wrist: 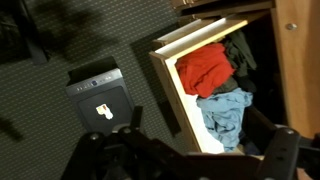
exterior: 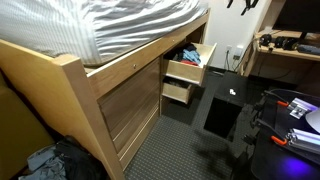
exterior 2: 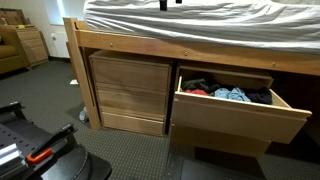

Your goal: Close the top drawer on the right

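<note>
The top drawer is pulled out from under the bed on the right side. It is light wood with a plain flat front. It holds red, light blue and dark clothes. It also shows in an exterior view and from above in the wrist view. My gripper hangs well above the drawer, apart from it, with its dark fingers spread and nothing between them. Only a dark bit of it shows at the top edge of both exterior views.
A smaller, shallower drawer is also open below the top one. A black box lies on the carpet in front of the drawers. A closed wooden chest fills the frame's other bay. A desk stands behind.
</note>
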Robot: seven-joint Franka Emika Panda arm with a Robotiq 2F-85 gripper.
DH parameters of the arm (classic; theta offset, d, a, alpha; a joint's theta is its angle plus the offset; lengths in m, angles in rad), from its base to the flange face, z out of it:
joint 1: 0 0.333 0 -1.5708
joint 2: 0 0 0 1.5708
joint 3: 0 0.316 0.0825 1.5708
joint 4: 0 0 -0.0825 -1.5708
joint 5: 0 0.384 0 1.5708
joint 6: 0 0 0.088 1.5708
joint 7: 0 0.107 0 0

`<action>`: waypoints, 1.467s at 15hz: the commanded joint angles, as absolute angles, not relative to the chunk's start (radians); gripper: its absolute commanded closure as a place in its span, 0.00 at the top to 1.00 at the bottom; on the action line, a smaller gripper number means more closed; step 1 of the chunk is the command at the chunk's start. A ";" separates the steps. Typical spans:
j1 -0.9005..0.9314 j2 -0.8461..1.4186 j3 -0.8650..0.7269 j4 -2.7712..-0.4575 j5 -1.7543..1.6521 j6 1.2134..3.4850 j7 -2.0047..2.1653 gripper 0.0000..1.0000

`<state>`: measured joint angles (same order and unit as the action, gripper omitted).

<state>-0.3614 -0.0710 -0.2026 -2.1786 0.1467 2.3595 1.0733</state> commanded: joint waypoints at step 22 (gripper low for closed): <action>-0.293 0.714 -0.408 -1.618 -0.194 2.018 1.131 1.00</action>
<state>-0.2964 0.7099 -0.4031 -1.6246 -0.1999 2.0219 1.1355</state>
